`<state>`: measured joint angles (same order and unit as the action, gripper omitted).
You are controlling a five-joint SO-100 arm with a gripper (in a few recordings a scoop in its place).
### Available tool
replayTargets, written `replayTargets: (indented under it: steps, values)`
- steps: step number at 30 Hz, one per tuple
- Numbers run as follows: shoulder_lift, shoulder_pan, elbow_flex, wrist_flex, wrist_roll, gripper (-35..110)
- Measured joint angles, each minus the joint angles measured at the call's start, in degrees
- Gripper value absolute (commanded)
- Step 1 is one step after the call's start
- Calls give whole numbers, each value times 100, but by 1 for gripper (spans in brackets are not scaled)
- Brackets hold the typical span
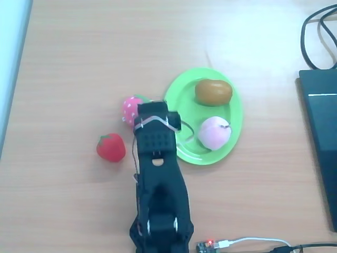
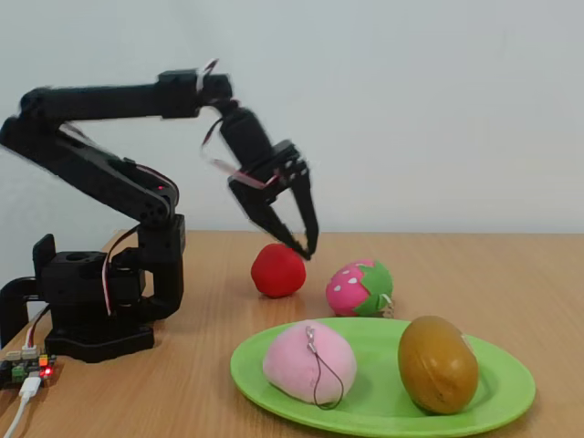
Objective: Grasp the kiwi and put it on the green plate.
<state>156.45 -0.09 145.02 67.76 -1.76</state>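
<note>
The kiwi [image 1: 213,92] [image 2: 437,364], olive-brown and oval, lies on the far part of the bright green plate [image 1: 176,87] [image 2: 511,394]. A pale pink peach [image 1: 214,132] [image 2: 306,360] shares the plate with it. My gripper [image 2: 299,246] hangs in the air above the table, left of the plate, pointing down. Its fingers are closed and hold nothing. In the overhead view the black arm [image 1: 155,132] covers the gripper and overlaps the plate's left rim.
A red strawberry [image 1: 111,147] [image 2: 278,270] and a pink strawberry [image 1: 130,107] [image 2: 359,287] lie on the wooden table left of the plate. A black laptop [image 1: 321,137] and cables [image 1: 316,37] occupy the right edge. A small circuit board [image 1: 206,245] sits by the arm's base [image 2: 91,310].
</note>
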Motion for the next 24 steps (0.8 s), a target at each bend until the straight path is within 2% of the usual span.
replayTargets:
  steps: [9,24]
  values:
    - [1969,0,1898,-18,35,-8]
    - [3085,26,3234,-18,281,-8]
